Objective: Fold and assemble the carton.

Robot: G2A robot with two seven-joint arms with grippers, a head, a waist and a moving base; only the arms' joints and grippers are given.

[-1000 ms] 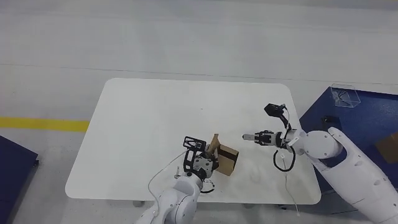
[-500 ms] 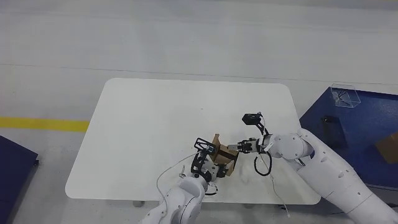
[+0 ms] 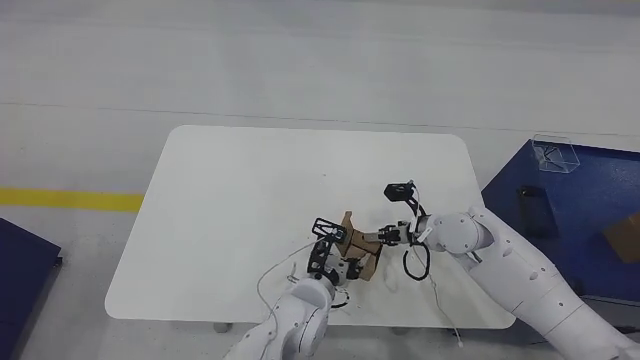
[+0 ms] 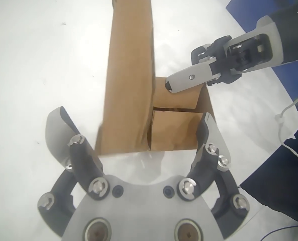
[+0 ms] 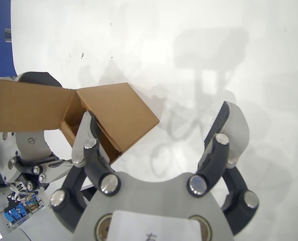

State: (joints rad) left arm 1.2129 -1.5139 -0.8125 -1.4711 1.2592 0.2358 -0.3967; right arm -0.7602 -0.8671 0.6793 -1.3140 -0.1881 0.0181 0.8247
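Top view, compared with a second ago: the right pincer [image 3: 378,238] has moved in a short way to reach the carton [image 3: 362,252]. The left arm has edged a little closer to the carton from the robot's side. The carton itself has barely shifted.

The right arm stretches low across the surface towards the left arm. Its pincer is spread open. In the left wrist view, one finger [image 4: 186,78] reaches into the carton's open top, its tip touching a short inner flap. The other finger stays outside the carton.

The left pincer [image 4: 132,117] is also spread wide and grips nothing. It sits at the carton's near end, with one finger just beside a corner of the box and the other apart from it.

The carton is plain brown cardboard, small and only partly assembled. It stands near the surface's front edge, between the two pincers. One long flap stands upright, and two short flaps are folded inward, meeting at a seam.
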